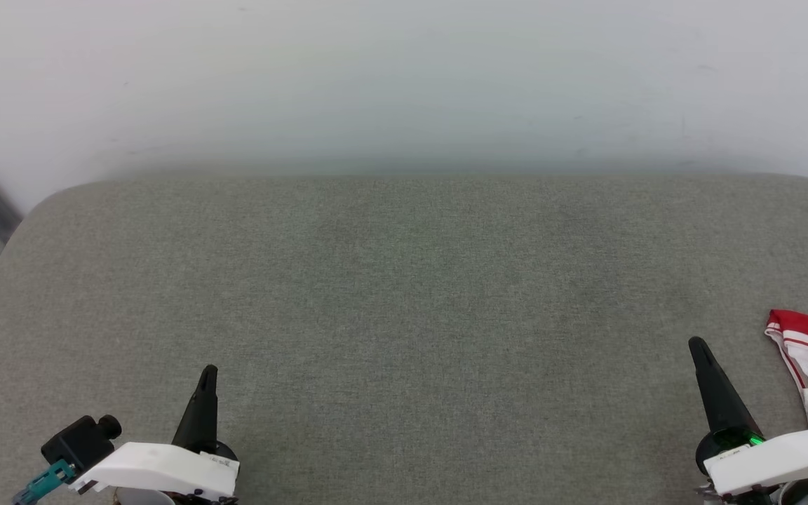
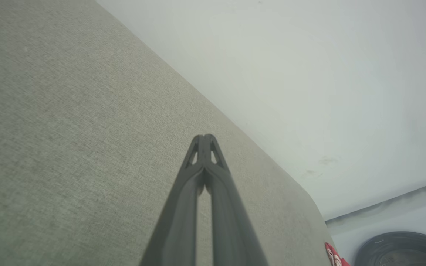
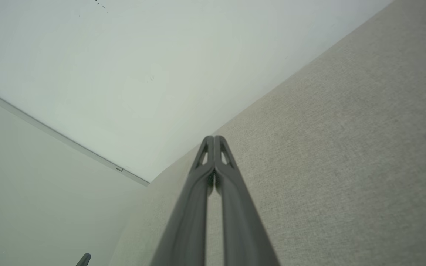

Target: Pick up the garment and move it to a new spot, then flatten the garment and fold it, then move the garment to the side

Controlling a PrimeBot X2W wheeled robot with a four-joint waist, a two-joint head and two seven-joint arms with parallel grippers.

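My left pincer (image 1: 209, 372) hangs over the near left part of the counter (image 1: 404, 294). Its white wrist housing is cut off by the lower edge of the head view. From there the two fingers merge into one dark spike pointing towards the counter's far side. In my left wrist view the fingertips (image 2: 200, 142) are pressed together with nothing between them.

My right pincer (image 1: 697, 345) hangs over the counter's near right part, its spike leaning a little leftward. Its fingertips (image 3: 208, 142) likewise meet and are empty.

The garment (image 1: 807, 351) lies at the counter's near right edge, just beside my right wrist and apart from the fingers. I can make out only a crumpled red and white piece with striped trim. The rest is cut off by the frame and partly hidden behind my wrist housing.
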